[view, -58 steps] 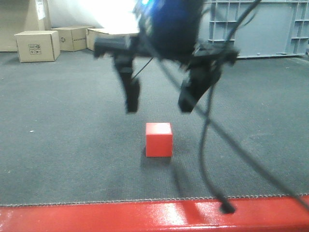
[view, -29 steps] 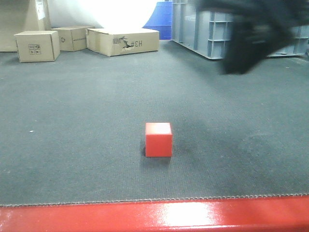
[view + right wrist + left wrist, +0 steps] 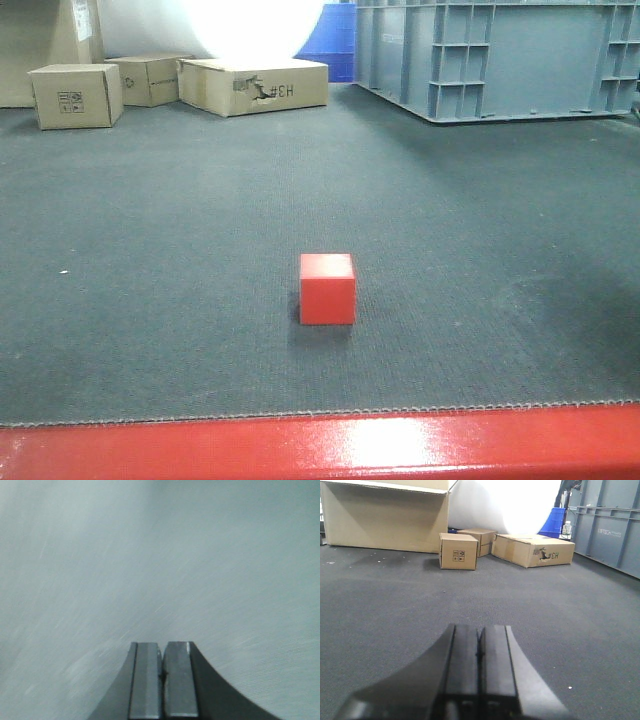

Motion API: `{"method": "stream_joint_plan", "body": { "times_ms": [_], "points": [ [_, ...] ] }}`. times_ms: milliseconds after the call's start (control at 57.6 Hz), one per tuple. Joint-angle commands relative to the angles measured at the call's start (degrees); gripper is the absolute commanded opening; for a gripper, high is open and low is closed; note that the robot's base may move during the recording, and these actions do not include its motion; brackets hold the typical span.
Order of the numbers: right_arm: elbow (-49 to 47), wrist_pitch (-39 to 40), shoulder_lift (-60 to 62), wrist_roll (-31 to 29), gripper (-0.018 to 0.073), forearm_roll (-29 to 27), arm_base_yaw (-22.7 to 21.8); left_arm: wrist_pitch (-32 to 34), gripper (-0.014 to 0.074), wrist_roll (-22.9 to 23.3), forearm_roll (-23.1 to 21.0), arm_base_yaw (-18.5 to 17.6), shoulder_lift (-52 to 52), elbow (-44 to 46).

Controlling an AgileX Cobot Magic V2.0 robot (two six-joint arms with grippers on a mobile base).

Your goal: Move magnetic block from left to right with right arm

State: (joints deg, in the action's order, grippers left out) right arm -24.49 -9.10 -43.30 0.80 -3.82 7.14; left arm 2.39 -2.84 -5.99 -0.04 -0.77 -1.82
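Note:
The magnetic block (image 3: 328,288), a plain red cube, rests alone on the grey carpet near the middle of the front view, with no arm near it. Neither gripper shows in the front view. In the left wrist view my left gripper (image 3: 480,628) is shut with nothing between its fingers, well above bare carpet. The right wrist view shows my right gripper (image 3: 162,645) shut and empty too, against a motion-blurred grey surface. The block is out of both wrist views.
Tan cardboard boxes (image 3: 77,95) (image 3: 254,85) stand at the back left, a grey plastic crate (image 3: 500,55) and a blue bin (image 3: 330,45) at the back right. A red edge (image 3: 320,450) runs along the front. The left wrist view also shows boxes (image 3: 458,551).
The right arm hung over the block with its jaws open one second ago, then swept up and right and has left the front view. The block stayed put.

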Motion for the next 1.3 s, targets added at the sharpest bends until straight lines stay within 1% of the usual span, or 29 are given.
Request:
{"method": "stream_joint_plan", "body": {
  "times_ms": [0, 139, 330, 434, 642, 799, 903, 990, 1146, 1285],
  "points": [
    [2.28, 9.10, 5.62, -0.80, 0.0067, -0.38, -0.90, 5.20, -0.0126, -0.14, -0.27, -0.30, -0.54, -0.54],
    [6.55, 9.10, 15.05, -0.80, 0.0067, -0.38, -0.90, 5.20, -0.0126, -0.14, -0.27, -0.30, -0.54, -0.54],
    [8.16, 8.56, 24.91, -0.80, 0.0067, -0.38, -0.90, 5.20, -0.0126, -0.14, -0.27, -0.30, -0.54, -0.54],
    [8.16, 8.61, 26.75, -0.80, 0.0067, -0.38, -0.90, 5.20, -0.0126, -0.14, -0.27, -0.30, -0.54, -0.54],
    [8.16, 8.55, 26.76, -0.80, 0.0067, -0.38, -0.90, 5.20, -0.0126, -0.14, -0.27, -0.30, -0.54, -0.54],
    [9.05, 10.24, 27.26, -0.80, 0.0067, -0.25, -0.98, 5.20, -0.0126, -0.14, -0.27, -0.30, -0.54, -0.54],
    [12.28, 13.80, 29.46, -0.80, 0.0067, 1.89, -2.34, 5.20, -0.0126, -0.14, -0.27, -0.30, -0.54, -0.54],
    [15.94, 16.51, 32.72, -0.80, 0.0067, 1.95, -4.12, 5.20, -0.0126, -0.14, -0.27, -0.30, -0.54, -0.54],
    [21.04, 16.64, 38.04, -0.49, 0.0067, 1.95, -6.31, 5.20, -0.0126, -0.14, -0.27, -0.30, -0.54, -0.54],
    [24.71, 16.71, 41.74, -0.49, 0.0067, 1.95, -6.49, 5.20, -0.0126, -0.14, -0.27, -0.30, -0.54, -0.54]
  ]
}}
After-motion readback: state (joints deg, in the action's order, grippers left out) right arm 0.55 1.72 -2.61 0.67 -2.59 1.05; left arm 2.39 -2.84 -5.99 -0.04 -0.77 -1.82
